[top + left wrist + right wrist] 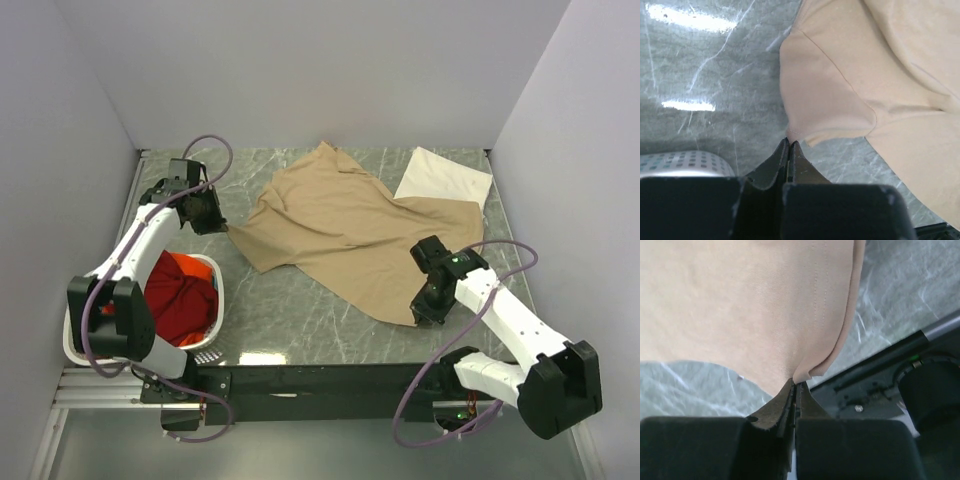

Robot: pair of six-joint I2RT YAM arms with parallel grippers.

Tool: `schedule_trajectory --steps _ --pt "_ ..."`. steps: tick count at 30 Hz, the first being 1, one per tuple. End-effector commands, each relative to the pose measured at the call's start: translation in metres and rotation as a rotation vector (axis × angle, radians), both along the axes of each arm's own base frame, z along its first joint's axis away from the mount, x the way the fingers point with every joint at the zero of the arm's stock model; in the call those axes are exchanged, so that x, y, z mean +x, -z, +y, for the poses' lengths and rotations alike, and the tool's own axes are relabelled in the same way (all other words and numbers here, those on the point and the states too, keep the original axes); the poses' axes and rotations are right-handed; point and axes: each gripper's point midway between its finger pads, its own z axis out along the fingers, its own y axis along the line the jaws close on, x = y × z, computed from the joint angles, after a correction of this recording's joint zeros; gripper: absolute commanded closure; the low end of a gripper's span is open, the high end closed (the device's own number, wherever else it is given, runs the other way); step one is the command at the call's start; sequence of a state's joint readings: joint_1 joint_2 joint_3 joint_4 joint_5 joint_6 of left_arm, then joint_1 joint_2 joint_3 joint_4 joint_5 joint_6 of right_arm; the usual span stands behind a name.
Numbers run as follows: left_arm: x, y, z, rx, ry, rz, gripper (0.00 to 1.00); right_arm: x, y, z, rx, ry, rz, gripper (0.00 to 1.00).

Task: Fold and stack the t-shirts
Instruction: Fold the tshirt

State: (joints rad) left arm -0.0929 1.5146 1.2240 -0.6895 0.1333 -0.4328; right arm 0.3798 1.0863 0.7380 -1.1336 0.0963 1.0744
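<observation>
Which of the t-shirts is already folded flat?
The cream-white t-shirt at the far right, a flat rectangle. The tan t-shirt lies spread and rumpled; the red one bunched in the basket.

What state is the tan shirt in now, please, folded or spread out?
Spread out, loosely rumpled: the tan shirt covers much of the table, with no neat fold.

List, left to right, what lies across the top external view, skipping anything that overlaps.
white laundry basket → left gripper → tan t-shirt → cream-white folded t-shirt
</observation>
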Motion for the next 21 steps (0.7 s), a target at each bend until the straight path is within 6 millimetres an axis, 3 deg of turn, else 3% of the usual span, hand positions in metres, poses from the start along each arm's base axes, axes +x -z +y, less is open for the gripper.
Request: schedule_trajectory --steps 1,11,21 --pt "-0.005 -0.038 0.004 0.000 -0.026 -0.078 1.00 -0.022 -0.023 -0.001 -0.001 -0.076 0.073 1.00" --pt "-0.048 -0.043 0.019 0.032 -0.109 -0.054 1.00 -0.051 -0.047 0.004 0.027 -0.185 0.132 1.00" --pt "-0.082 -0.064 0.028 0.056 -0.137 -0.076 1.00 -0.076 -0.043 0.023 0.102 -0.226 0.161 1.00"
